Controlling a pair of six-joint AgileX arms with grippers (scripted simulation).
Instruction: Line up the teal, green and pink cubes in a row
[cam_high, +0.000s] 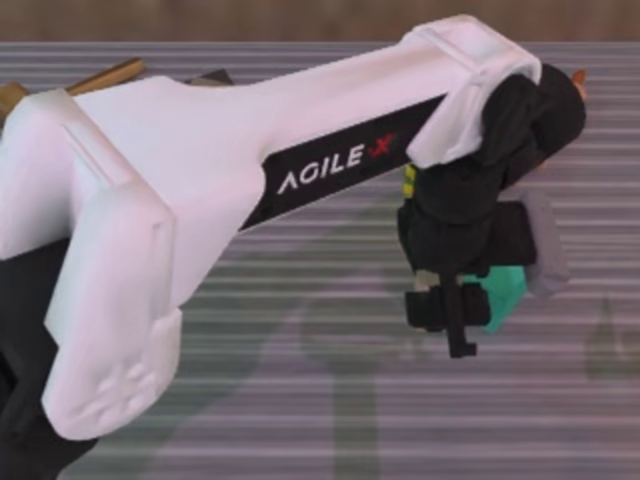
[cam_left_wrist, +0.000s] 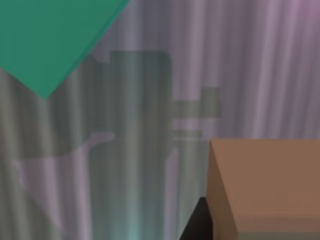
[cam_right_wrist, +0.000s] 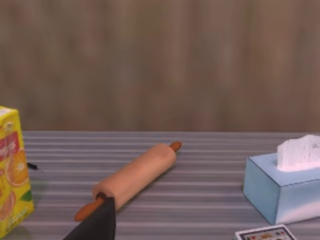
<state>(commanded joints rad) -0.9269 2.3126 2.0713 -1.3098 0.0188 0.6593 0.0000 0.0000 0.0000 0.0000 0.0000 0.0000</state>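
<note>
So the left arm (cam_high: 200, 190) basically fills the top view: big white link stretched from the left edge across toward the right, with the black wrist bent down at the end. The left tool (cam_high: 460, 320) hangs on the right half of the bench (cam_high: 300, 420), pointing down, and it's clamped on a salmon-brown block; you can see the teal cube poking out on the right of the black fingers. The cube looks turned so a corner points off to the right rather than sitting square to the bench stripes. In the left wrist view the same teal cube (cam_left_wrist: 50, 35) shows as a big slanted wedge with one corner aimed down, resting on the bench, the arm's shadow spread out beside it.

Also in that wrist view: the salmon-brown block (cam_left_wrist: 265, 190) held in the left gripper, probably the pink cube, with a dark wedge of gripper finger just beside it.

Only a finger of the right tool is visible, so can't tell its state. Its wrist camera just looks across the bench at a juice carton (cam_right_wrist: 12, 170), a tissue box (cam_right_wrist: 282, 187), a rolling pin (cam_right_wrist: 132, 177) lying diagonally, and a card pack (cam_right_wrist: 262, 234). Dark pointed shape near the rolling pin's end, the right tool's finger.
</note>
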